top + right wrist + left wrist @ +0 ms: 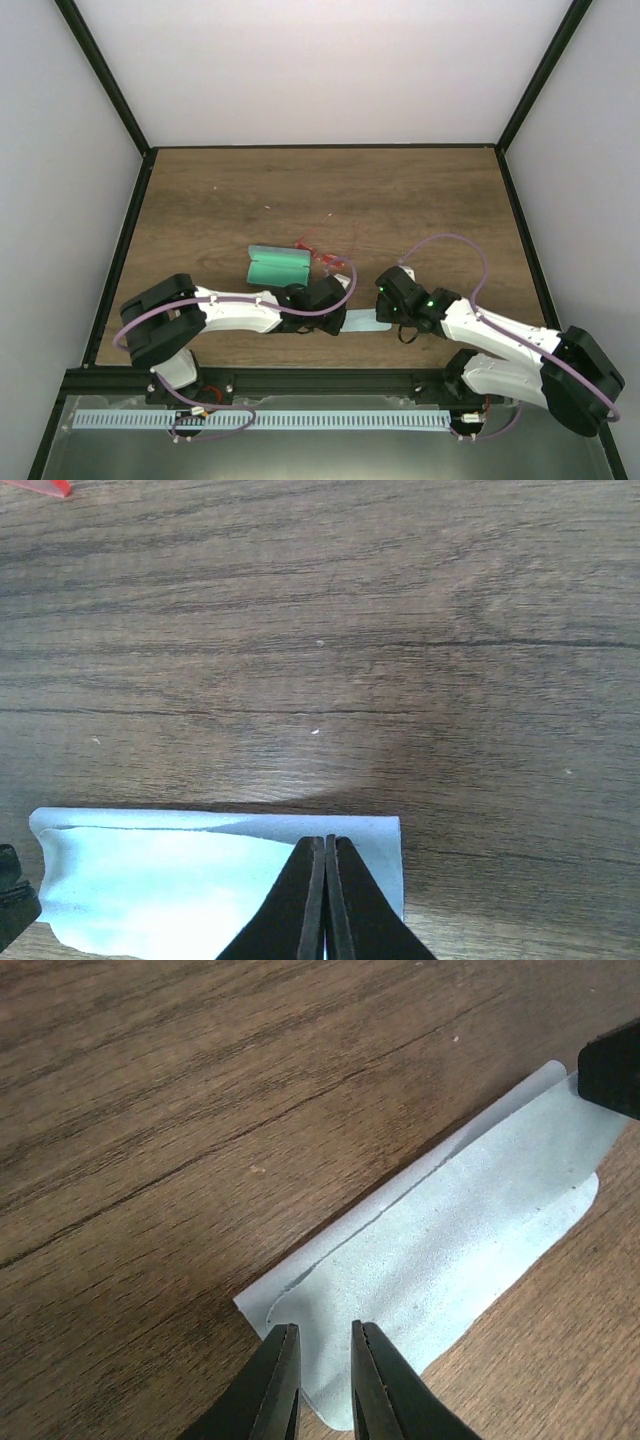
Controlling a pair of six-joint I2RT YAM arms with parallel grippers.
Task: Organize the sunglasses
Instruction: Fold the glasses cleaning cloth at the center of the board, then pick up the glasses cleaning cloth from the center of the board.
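The sunglasses [320,256], with red lenses and thin arms, lie on the wooden table just right of the open green case [277,268]. One red tip of the sunglasses [45,486] shows in the right wrist view. A light blue cloth [450,1250] lies folded flat near the front edge. My left gripper [325,1332] hovers over the cloth's one end, slightly open, with nothing between its fingers. My right gripper [325,840] is shut at the other end of the cloth [170,890]; the upper layer's edge runs straight into its tips.
Black frame posts and white walls enclose the table [400,190]. Both arms reach toward each other low over the front middle, their wrists close together above the cloth [366,325]. The right gripper's black tip [612,1065] shows in the left wrist view.
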